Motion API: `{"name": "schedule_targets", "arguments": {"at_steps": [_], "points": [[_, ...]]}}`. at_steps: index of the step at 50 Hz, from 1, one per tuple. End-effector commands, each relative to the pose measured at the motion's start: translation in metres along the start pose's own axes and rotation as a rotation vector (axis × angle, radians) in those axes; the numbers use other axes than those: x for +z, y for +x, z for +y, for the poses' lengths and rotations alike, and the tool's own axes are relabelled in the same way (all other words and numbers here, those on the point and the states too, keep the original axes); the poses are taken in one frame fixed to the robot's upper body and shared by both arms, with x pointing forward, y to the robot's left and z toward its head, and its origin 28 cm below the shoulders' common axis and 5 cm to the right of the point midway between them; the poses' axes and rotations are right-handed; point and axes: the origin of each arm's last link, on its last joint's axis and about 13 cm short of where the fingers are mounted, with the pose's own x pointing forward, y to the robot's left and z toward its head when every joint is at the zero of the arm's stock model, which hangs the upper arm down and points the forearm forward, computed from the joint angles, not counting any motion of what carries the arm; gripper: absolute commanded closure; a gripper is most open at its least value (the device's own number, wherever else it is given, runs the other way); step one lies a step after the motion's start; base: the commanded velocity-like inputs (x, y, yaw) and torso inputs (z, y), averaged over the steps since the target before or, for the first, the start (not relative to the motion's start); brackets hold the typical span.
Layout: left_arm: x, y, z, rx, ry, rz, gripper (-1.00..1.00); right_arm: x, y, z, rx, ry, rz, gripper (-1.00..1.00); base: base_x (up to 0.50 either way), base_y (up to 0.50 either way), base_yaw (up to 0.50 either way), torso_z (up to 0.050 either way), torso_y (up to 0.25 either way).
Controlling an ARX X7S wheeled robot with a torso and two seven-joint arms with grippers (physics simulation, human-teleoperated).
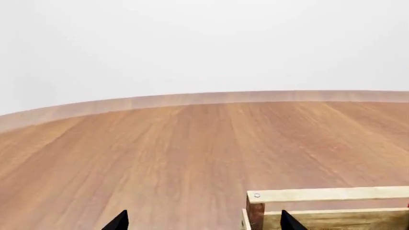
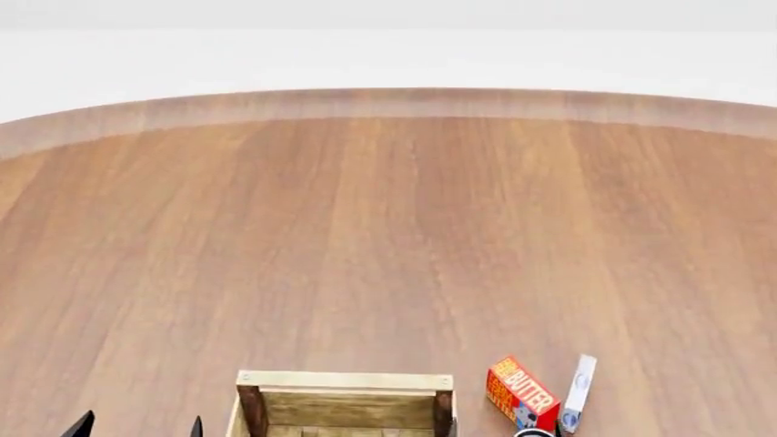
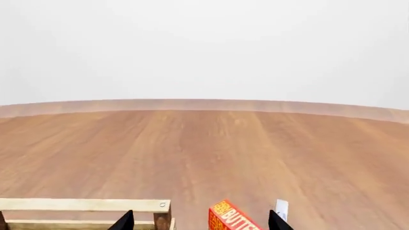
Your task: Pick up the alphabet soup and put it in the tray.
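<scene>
The alphabet soup can does not show clearly in any view. A sliver of a round grey top peeks in at the head view's bottom edge, and I cannot tell which can it is. The far end of the light-wood tray shows at the bottom of the head view. It also appears in the left wrist view and the right wrist view. My left gripper is open and empty left of the tray, with wide-apart tips. My right gripper is open and empty, with the tray corner and butter box ahead.
A red-orange butter box lies right of the tray, also in the right wrist view. A slim white box lies just beyond it. The round wooden table stretches far ahead to its curved edge.
</scene>
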Motion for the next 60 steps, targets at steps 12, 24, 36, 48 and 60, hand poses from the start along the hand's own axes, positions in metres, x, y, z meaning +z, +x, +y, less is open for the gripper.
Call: {"name": "schedule_targets", "arguments": {"at_steps": [12, 24, 36, 48, 60], "points": [[0.000, -0.002, 0.000, -0.002, -0.006, 0.006, -1.00, 0.088, -0.033, -0.028, -0.040, 0.071, 0.259, -1.00, 0.00, 0.00, 0.00, 0.000, 0.000], [0.000, -0.004, -0.001, -0.004, -0.005, 0.006, -1.00, 0.118, -0.069, -0.066, 0.028, -0.004, 0.440, -1.00, 0.00, 0.00, 0.00, 0.000, 0.000], [-0.001, -0.003, -0.001, -0.006, -0.008, 0.006, -1.00, 0.134, -0.089, -0.090, 0.042, -0.019, 0.553, -1.00, 0.00, 0.00, 0.00, 0.000, 0.000], [-0.003, -0.002, -0.001, -0.005, -0.003, 0.009, -1.00, 0.125, -0.084, -0.112, -0.019, 0.005, 0.581, -1.00, 0.00, 0.00, 0.00, 0.000, 0.000], [-0.002, -0.003, -0.001, -0.008, -0.005, 0.008, -1.00, 0.114, -0.081, -0.129, -0.046, -0.024, 0.603, -1.00, 0.00, 0.00, 0.00, 0.000, 0.000]]}}
